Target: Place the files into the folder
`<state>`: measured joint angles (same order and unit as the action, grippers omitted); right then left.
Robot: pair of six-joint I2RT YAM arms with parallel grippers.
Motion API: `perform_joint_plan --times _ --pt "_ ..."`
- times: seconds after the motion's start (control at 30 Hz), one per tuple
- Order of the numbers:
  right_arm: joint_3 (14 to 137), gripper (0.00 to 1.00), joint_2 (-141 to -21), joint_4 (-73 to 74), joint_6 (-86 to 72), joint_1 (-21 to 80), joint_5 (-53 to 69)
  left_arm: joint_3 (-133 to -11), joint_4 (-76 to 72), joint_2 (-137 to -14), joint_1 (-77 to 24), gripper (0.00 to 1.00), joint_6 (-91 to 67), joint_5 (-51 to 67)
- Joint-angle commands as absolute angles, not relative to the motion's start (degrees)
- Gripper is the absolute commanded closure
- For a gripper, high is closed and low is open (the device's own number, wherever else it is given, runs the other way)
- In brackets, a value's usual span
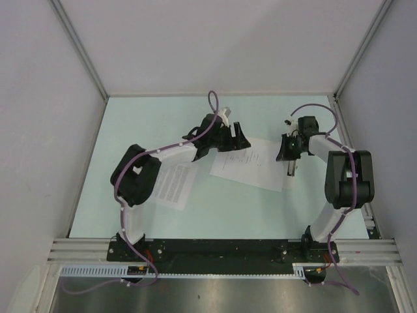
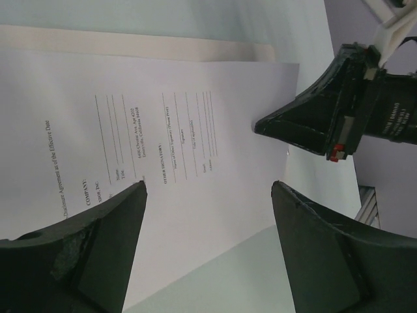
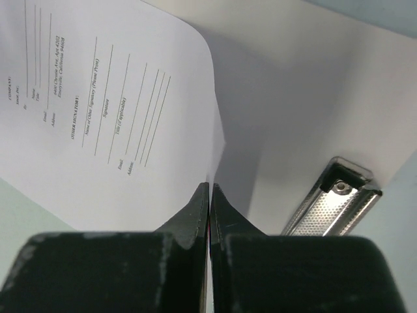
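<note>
Step in hand: seating signature sheet (image 1: 251,163) on folder (image 3: 313,98); right pincer (image 3: 209,186) clamped shut, apparently on its curled edge beside metal clip (image 3: 332,195); left pincer (image 2: 208,187) gapes wide above it; dense sheet (image 1: 172,186) lies apart on counter (image 1: 221,215); next likely needs edge tucked under clip.

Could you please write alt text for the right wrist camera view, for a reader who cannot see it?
The right end effector, shut, pinches the raised, curling edge of a printed sheet that carries signature lines. Behind the sheet is a plain white folder, and its metal clip shows at the lower right.
</note>
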<state>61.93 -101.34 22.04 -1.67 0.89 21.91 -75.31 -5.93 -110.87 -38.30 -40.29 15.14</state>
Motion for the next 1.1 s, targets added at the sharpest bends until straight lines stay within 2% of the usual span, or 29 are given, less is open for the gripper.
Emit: perform_joint_plan --times 0.0,0.03,0.07,0.1,0.17,0.3,0.4,0.77,1.07 --pt "65.48 1.00 -102.13 20.21 0.70 0.44 21.36 -79.70 -11.34 -116.00 -38.94 0.17 -43.15 17.75" --pt "65.57 0.96 -102.30 20.30 0.88 0.44 20.23 -80.50 -11.16 -117.06 -39.02 0.17 -43.33 17.93" --pt "65.83 0.77 -102.57 20.82 0.79 0.44 19.43 -81.20 -10.64 -117.94 -39.02 0.18 -43.33 17.76" --pt "65.92 0.62 -102.31 21.00 0.44 0.44 18.64 -82.60 -10.37 -118.73 -39.02 0.18 -43.24 17.23" --pt "65.92 0.40 -101.17 22.23 -2.00 0.44 16.88 -84.19 -8.19 -121.02 -38.76 0.18 -42.72 16.17" --pt "65.83 0.22 -95.55 24.26 -9.74 0.44 5.30 -87.71 -5.54 -124.01 -38.85 0.19 -42.89 16.79" --pt "65.92 0.20 -95.45 23.65 -12.65 -3.07 0.00 -87.98 -2.91 -125.07 -38.76 0.18 -43.94 14.60" --pt "66.09 0.19 -102.82 13.63 -9.50 -5.27 10.89 -79.90 1.23 -122.00 -37.18 0.15 -47.46 10.37" --pt "66.09 0.20 -105.99 15.38 -7.82 -1.24 14.41 -74.10 0.26 -117.07 -36.56 0.14 -47.37 9.40"
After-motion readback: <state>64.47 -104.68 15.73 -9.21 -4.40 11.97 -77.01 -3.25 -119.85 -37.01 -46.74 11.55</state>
